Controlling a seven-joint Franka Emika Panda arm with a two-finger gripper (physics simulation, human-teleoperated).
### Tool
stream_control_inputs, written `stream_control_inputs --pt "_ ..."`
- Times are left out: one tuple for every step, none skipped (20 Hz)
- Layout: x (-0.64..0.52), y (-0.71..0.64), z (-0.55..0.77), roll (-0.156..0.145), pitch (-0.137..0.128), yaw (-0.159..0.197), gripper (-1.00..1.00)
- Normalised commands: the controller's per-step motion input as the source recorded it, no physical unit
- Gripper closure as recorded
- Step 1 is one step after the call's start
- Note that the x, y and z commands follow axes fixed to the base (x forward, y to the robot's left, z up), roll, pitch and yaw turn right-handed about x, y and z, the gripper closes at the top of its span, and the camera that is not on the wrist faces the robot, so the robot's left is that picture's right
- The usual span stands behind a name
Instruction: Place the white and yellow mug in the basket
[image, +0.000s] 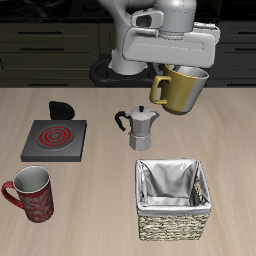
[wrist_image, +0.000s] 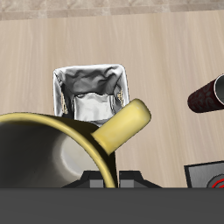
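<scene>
The white and yellow mug (image: 182, 90) hangs in the air, tilted, above the table behind the moka pot, with its loop handle (image: 160, 91) toward the pot. My gripper (image: 185, 68) is shut on the mug's rim; its fingertips are mostly hidden by the mug. In the wrist view the mug (wrist_image: 52, 153) fills the close foreground, pale inside, with the handle (wrist_image: 122, 125) sticking out. The wicker basket (image: 173, 197), lined with grey-white cloth, stands near the table's front edge, below and forward of the mug. The basket (wrist_image: 87, 89) holds nothing.
A silver moka pot (image: 140, 126) stands between the mug and the basket. A red patterned mug (image: 30, 193) sits near the front edge; it shows too in the wrist view (wrist_image: 208, 94). A small stove plate (image: 54, 139) with a red spiral lies farther back, beside a black object (image: 62, 108).
</scene>
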Motion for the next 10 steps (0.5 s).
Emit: stream_control_inputs --pt "0.30 -0.16 0.12 -0.026 -0.014 -0.037 1.00" --pt "0.26 -0.07 0.04 0.047 0.029 -0.059 1.00" --pt "0.17 0.07 0.02 0.099 -0.015 0.056 1.00" --pt "0.29 -0.19 0.08 -0.019 -0.059 0.070 1.00" --pt "0.32 -0.17 -0.05 -0.080 0.015 -0.047 1.00" --pt "0.34 -0.11 -0.04 0.012 0.036 0.025 1.00" --pt "0.27 -0.05 0.06 0.020 -0.061 0.003 1.00" --pt "0.22 -0.07 -0.01 -0.019 -0.006 0.019 1.00" --pt "0.23 -0.03 0.03 -0.027 -0.071 0.101 1.00" --pt "0.37 -0.11 -0.02 0.012 0.020 0.000 1.00"
